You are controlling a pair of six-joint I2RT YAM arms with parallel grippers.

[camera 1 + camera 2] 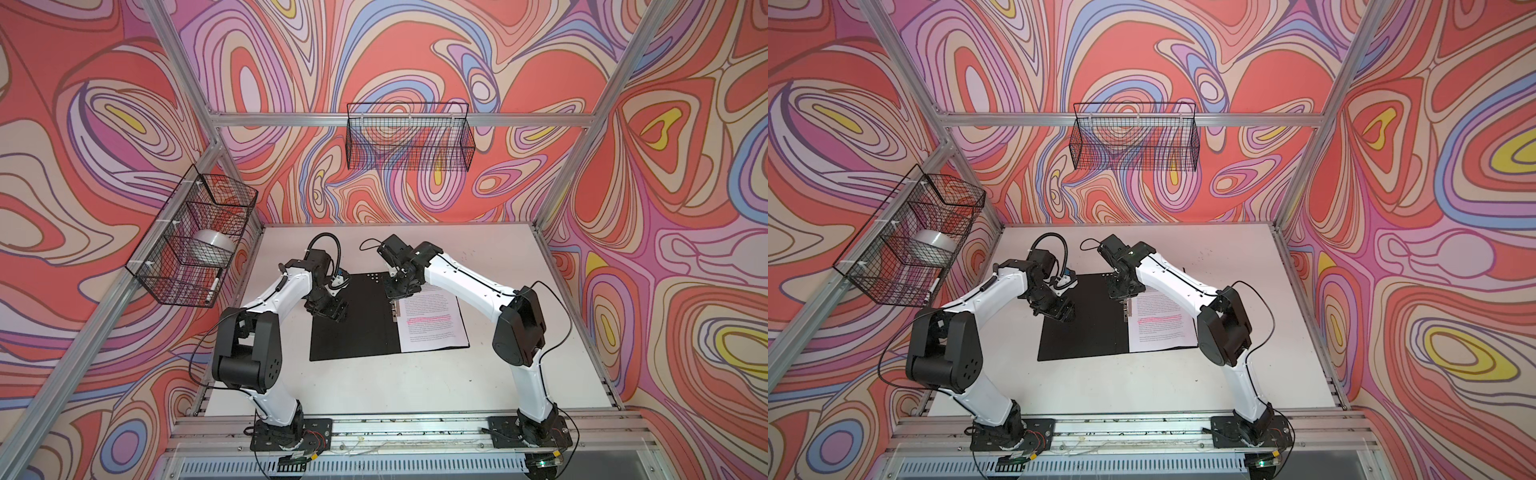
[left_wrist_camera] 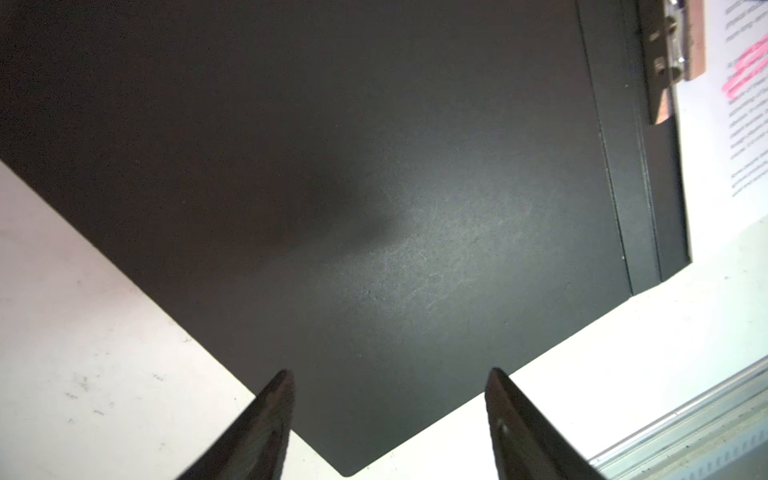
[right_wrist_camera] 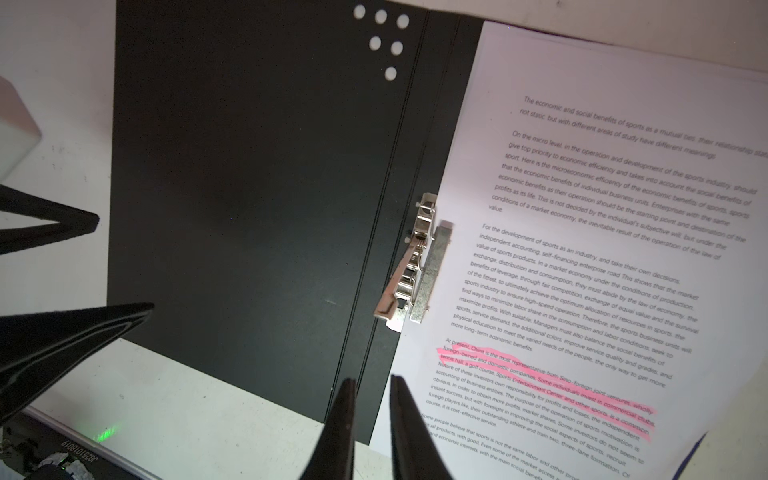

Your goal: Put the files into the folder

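Left wrist view: the left fingers (image 2: pixel 266 424) are spread apart, released, with nothing between them. They hang above the left flap of the folder (image 1: pixel 353 332). In both top views the folder lies opened flat on the white tabletop (image 1: pixel 374 386), black inside up. At its spine sits the metal clip (image 3: pixel 415 266). The right fingers (image 3: pixel 340 424) hover above the spine near the clip, clenched to a thin slit and grasping nothing. The files (image 1: pixel 432 320), white printed sheets with pink-highlighted lines, lie on the folder's right half, and the clip's flat bar rests over their left edge.
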